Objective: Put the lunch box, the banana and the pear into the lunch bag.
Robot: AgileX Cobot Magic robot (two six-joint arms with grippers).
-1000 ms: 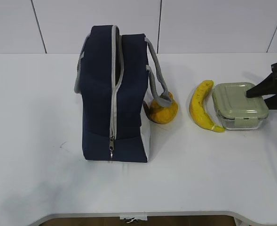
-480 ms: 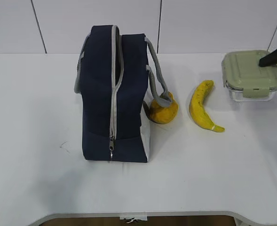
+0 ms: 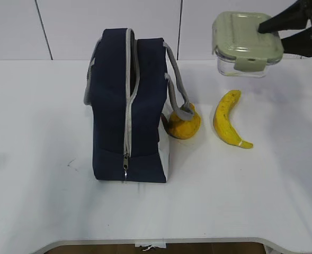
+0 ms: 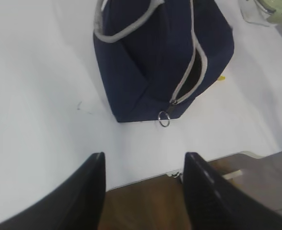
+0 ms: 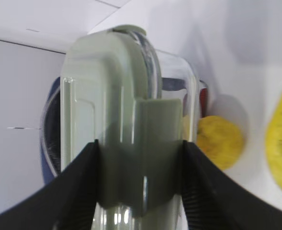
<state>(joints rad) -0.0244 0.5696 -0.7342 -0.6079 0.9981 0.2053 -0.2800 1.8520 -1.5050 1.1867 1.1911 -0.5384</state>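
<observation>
White table (image 3: 39,106): banana (image 3: 228,119) lies lengthwise, near-to-far.

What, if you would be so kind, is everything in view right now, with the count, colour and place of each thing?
lunch bag: one, navy blue with grey zipper, grey handles and a white side panel, standing on the table left of centre, zipper partly open.
pear: one, yellow-orange, on the table against the bag's right side, under a handle.
banana: one, yellow, lying on the table right of the pear.
lunch box: one, sage-green lid over a clear base, held in the air above the banana, upper right.
table: one, white.
right gripper: one, black, clamped on the lunch box.
left gripper: one, black, open, empty, in the air left of the bag.
</observation>
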